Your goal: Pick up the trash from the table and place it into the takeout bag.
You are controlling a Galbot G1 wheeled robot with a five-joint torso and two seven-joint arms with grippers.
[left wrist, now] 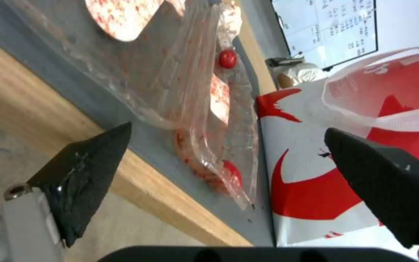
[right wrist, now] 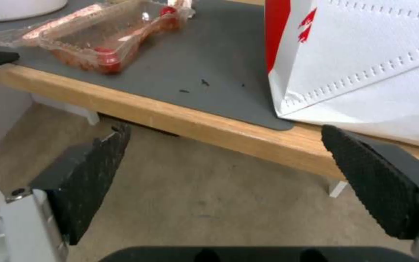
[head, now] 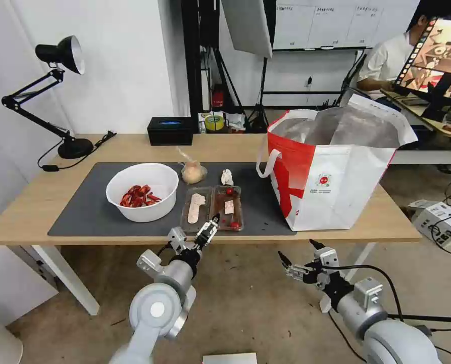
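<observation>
On the dark grey mat (head: 84, 207) of the table (head: 134, 146) stands a white bowl (head: 142, 192) holding red shell scraps. To its right lie a knotted clear bag (head: 193, 172), a crumpled tissue (head: 227, 177) and an open clear hinged tray (head: 215, 207). The red-and-white takeout bag (head: 336, 172) stands open at the table's right end. My left gripper (head: 210, 230) is open at the table's front edge, just short of the tray (left wrist: 195, 94). My right gripper (head: 297, 248) hangs open below the table edge, in front of the takeout bag (right wrist: 364, 54).
A black rectangular box (head: 170, 130) and a black desk lamp (head: 58, 55) stand at the table's back left. Bare floor lies under both arms. Small dark crumbs dot the mat (right wrist: 204, 83) between the tray (right wrist: 107, 40) and the bag.
</observation>
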